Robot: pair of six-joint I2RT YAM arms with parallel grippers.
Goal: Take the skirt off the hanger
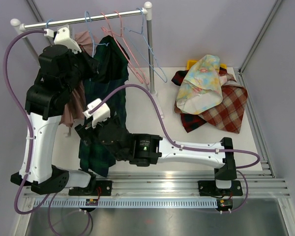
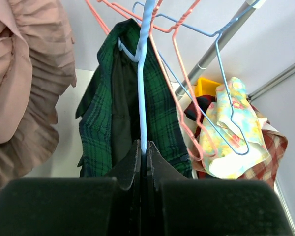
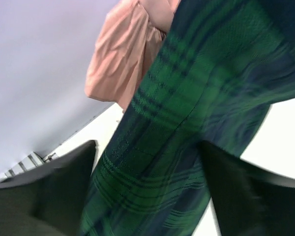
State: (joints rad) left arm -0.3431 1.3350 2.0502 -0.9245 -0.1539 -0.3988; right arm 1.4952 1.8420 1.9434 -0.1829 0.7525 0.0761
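Observation:
The green plaid skirt [image 1: 110, 69] hangs from a light blue hanger [image 1: 91, 34] on the rail, and its hem reaches down to the table. My left gripper [image 1: 91, 61] is up by the rail, shut on the hanger's light blue wire [image 2: 142, 93], with the skirt [image 2: 164, 108] draped just beyond. My right gripper [image 1: 88, 137] is at about the middle of the skirt's length. In the right wrist view it [image 3: 148, 147] stands open with the plaid cloth [image 3: 187, 98] running between its fingers, which are apart from the cloth's edges.
A dusty-pink ruffled garment [image 1: 73, 103] hangs left of the skirt. Empty pink hangers [image 1: 123, 44] and a blue one [image 1: 150, 46] hang on the rail [image 1: 118, 15] beside its post [image 1: 150, 64]. A pile of clothes [image 1: 209, 93] lies over a yellow bin [image 1: 191, 63] at the right.

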